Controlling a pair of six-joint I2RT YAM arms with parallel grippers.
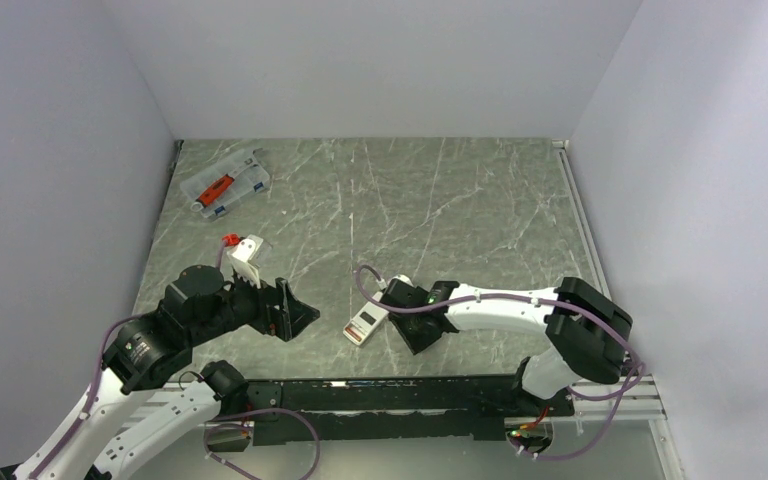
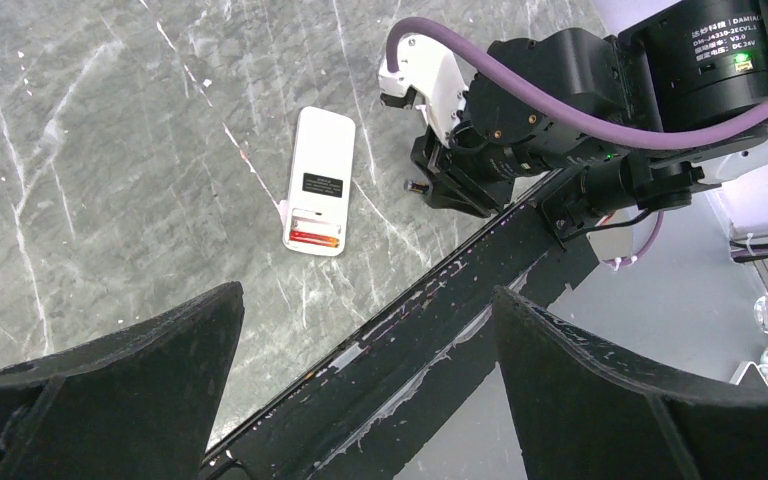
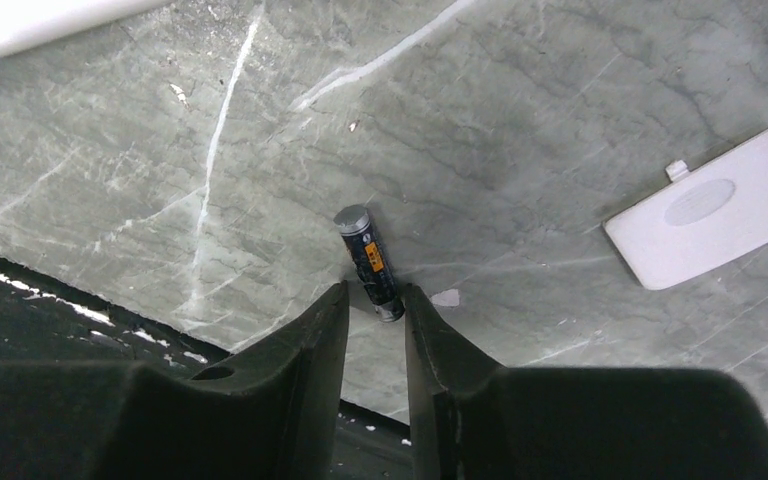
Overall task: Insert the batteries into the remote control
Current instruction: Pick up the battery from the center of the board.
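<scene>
One battery [image 3: 368, 258] is sticking out of the right claw [image 3: 374, 292], which is about to pinch its end between nearly closed fingers [image 3: 300, 350]. The remote control [image 2: 318, 183] is lying back up just beside that claw, with another battery [image 2: 315, 237] sitting in its open slot. The right arm [image 1: 500, 305] is reaching low and sideways. The left claw [image 2: 365, 300] is hanging wide open, holding nothing. Plain pale walls [image 1: 360, 60] are standing around the grey marbled surface [image 1: 440, 200].

This is a robotics lab test cell. Plain pale walls [image 1: 380, 60] box in a grey-green marbled tabletop [image 1: 440, 200] on three sides. The left arm [image 1: 150, 345] and right arm [image 1: 500, 310] are bolted to a black rail [image 1: 390, 395] along the frame's lower edge, trailing purple cables [image 2: 660, 132].
</scene>
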